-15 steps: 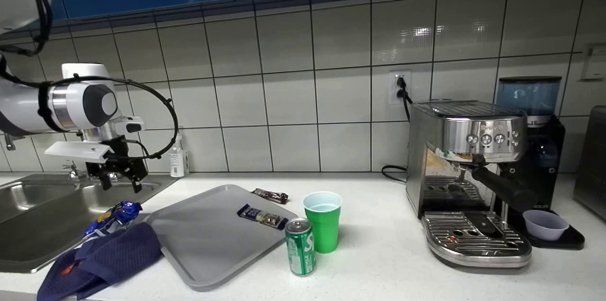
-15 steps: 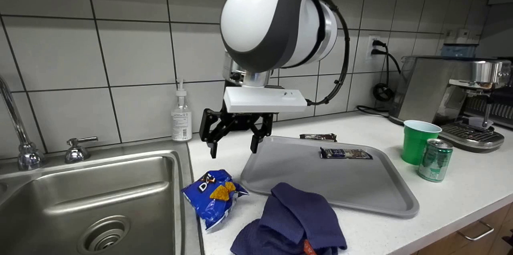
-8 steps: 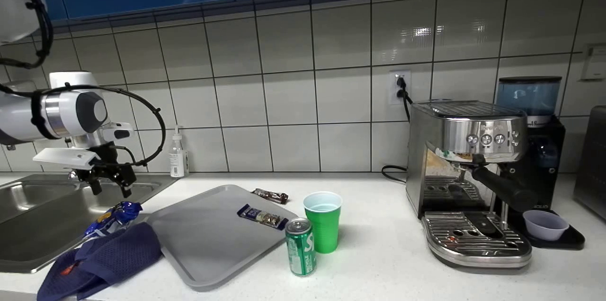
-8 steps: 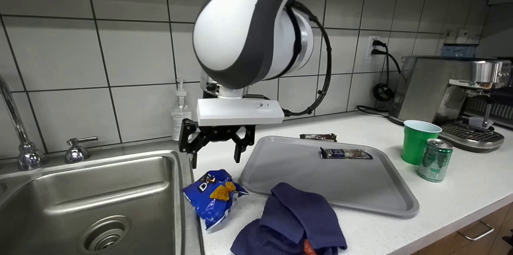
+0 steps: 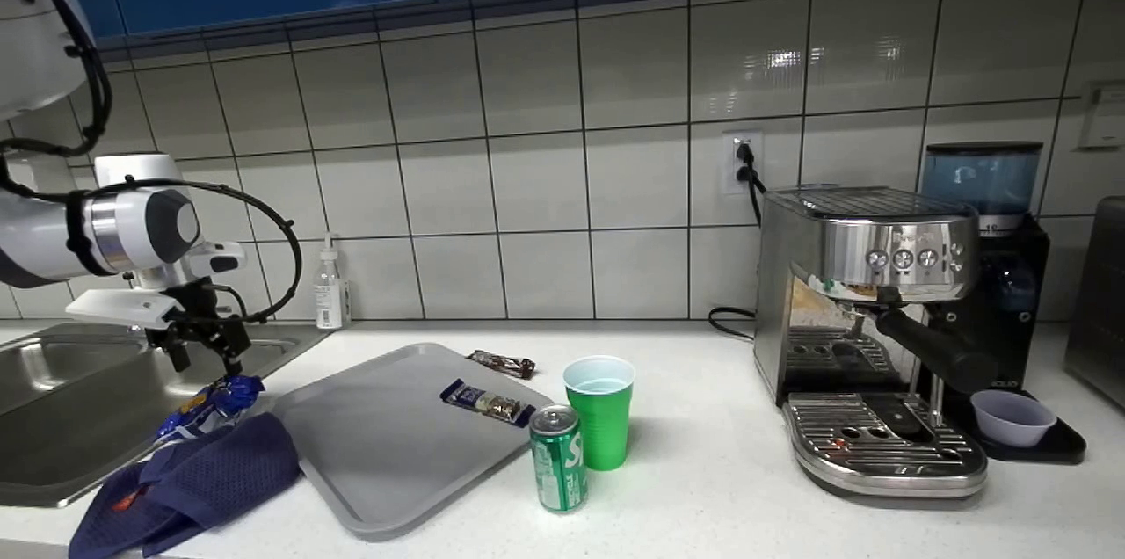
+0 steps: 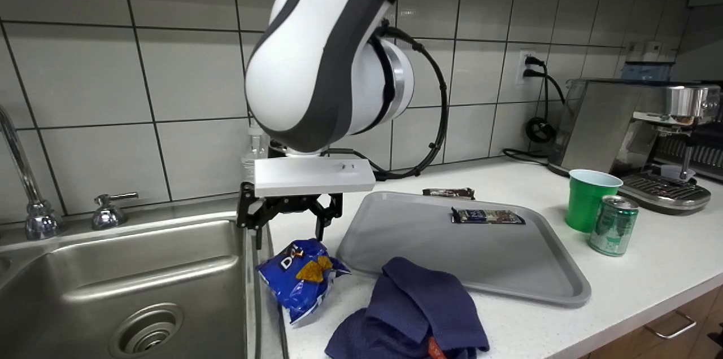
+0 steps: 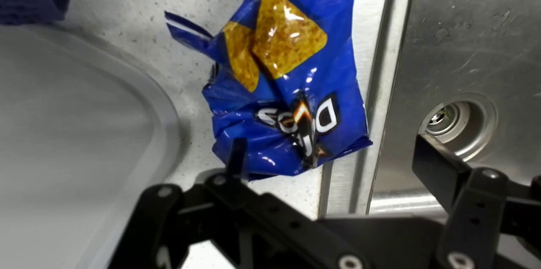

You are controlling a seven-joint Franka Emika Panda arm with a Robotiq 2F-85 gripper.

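Near the blue chip bag (image 7: 289,85) hangs the wide-spread claw (image 6: 289,240).

Counter (image 5: 694,480) carries bag (image 7: 293,78), towel (image 6: 415,311), tray (image 6: 463,254), cup (image 5: 605,418), can (image 5: 558,460), seemingly wrapped bar (image 5: 501,364).

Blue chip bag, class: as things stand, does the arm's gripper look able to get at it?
Probably yes: the gripper hangs open near the blue chip bag, and nothing visible stands between them.
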